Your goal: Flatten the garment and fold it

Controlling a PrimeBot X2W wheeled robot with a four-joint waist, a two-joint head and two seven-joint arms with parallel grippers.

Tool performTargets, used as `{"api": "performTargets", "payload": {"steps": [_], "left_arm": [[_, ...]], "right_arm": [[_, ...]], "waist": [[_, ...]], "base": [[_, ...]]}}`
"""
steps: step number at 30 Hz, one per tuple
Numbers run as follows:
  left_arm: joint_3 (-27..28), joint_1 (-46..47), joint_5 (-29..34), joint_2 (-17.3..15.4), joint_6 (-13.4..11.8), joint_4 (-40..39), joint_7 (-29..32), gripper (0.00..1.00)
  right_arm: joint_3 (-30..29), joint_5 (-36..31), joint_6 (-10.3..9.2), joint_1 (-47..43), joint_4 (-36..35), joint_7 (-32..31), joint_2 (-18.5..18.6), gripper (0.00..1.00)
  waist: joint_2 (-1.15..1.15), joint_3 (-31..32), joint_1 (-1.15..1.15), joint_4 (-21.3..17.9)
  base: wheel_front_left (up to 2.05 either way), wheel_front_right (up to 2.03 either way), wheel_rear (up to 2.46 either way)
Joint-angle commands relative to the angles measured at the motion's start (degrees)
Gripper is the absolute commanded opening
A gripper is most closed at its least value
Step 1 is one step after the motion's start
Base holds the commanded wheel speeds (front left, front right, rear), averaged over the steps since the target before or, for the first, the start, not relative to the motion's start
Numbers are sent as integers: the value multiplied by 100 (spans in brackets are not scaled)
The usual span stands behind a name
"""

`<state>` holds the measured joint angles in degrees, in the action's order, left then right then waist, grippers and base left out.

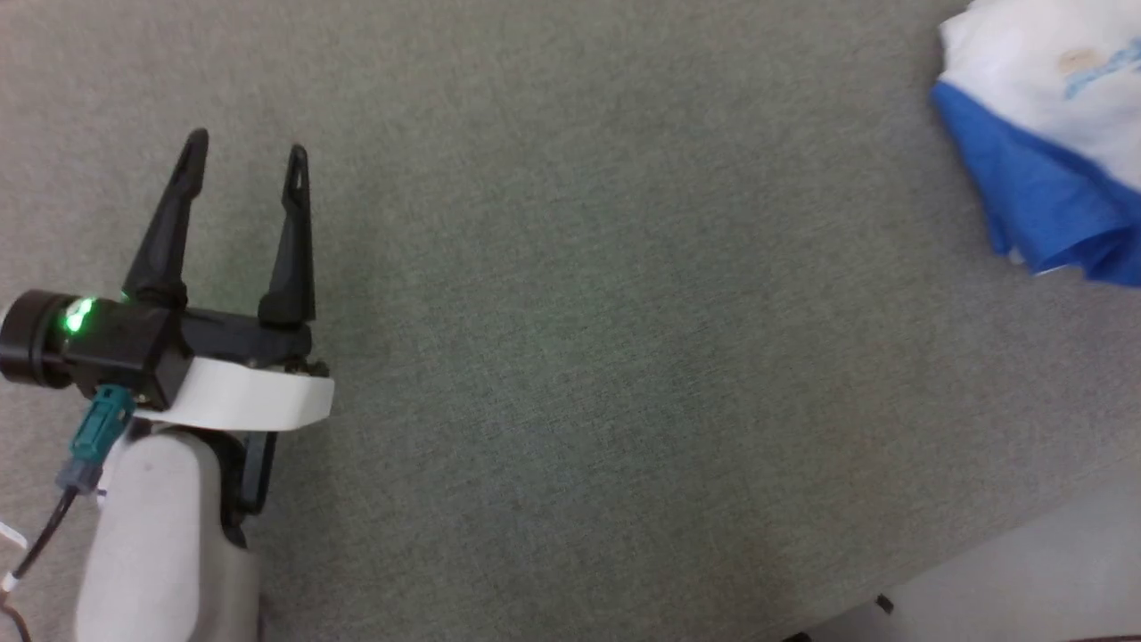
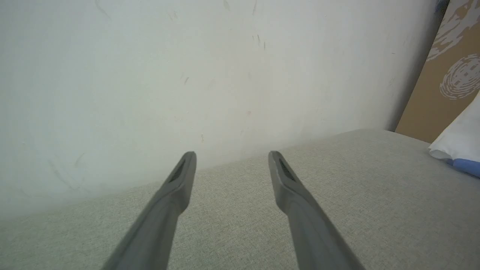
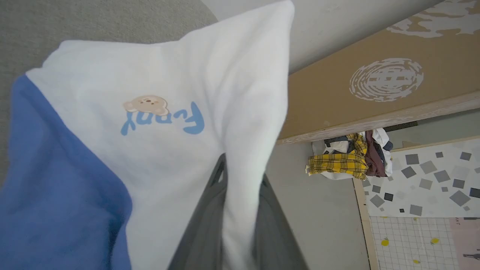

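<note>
A: Start close in. What is the right gripper (image 3: 242,176) doing?

B: Its two dark fingers (image 3: 204,225) are clamped on a fold of the garment (image 3: 150,150), with white cloth running up between them. The garment bunches around that pinch and the blue sleeve (image 3: 56,187) sags to one side. I cannot tell whether it is lifted clear.

A: And the left gripper (image 1: 248,143)?

B: It is spread wide and holds nothing. It hovers over the bare grey surface (image 1: 570,357), well apart from the garment, which lies at the top right corner of the head view.

A: So flattening has barely begun, I'd judge.

B: Agreed. To do it well, the left one should cross over and take a second edge, ideally the hem or shoulder opposite the pinch. Then both can draw the cloth taut and lay it down without a twist. Dragging from one point would likely rope it up.

A: What does each camera add?

B: The right wrist view gives the chest print (image 3: 161,116), a small bear over light-blue lettering, which is a blur in the head view. Beyond it are a brown board (image 3: 375,97), a heap of clothes (image 3: 348,161) and a patterned mat (image 3: 423,180). The left wrist view offers the pale wall (image 2: 187,75) behind the surface.
</note>
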<state>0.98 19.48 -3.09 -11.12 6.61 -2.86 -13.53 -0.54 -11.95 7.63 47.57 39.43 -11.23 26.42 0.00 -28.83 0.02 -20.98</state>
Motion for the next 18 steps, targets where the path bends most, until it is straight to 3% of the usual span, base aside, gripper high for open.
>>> {"api": "performTargets", "payload": {"steps": [1,9,10,11,12,13,18], "left_arm": [[-21,89,-2,-44,48,-50,14,100],[-75,110,-27,-116,34,-66,31,100],[-76,103,-34,-116,27,-51,24,100],[-74,93,-44,-113,18,-35,16,100],[-74,75,-55,-105,8,-10,5,100],[-75,52,-66,-91,-7,15,-8,100],[-107,-76,-173,79,-72,256,-92,100]], "right_arm": [[-151,-117,-14,143,81,78,20,0],[-1108,-899,-14,219,182,252,-169,0],[-1207,-990,-14,216,156,295,-193,6],[-1270,-1091,-14,203,134,337,-215,40],[-1336,-1173,-14,187,113,379,-242,85],[-1429,-1235,-14,172,77,433,-275,100],[-1838,-1134,-14,-8,-79,877,-496,100]], "waist": [[0,-354,-2,92],[0,-465,-2,342],[0,-439,-2,364],[0,-408,-2,380],[0,-353,-2,396],[0,-289,-2,411],[0,219,-2,555]], "base": [[0,0,0],[0,0,0],[0,0,0],[0,0,0],[0,0,0],[0,0,0],[0,0,0]]}}
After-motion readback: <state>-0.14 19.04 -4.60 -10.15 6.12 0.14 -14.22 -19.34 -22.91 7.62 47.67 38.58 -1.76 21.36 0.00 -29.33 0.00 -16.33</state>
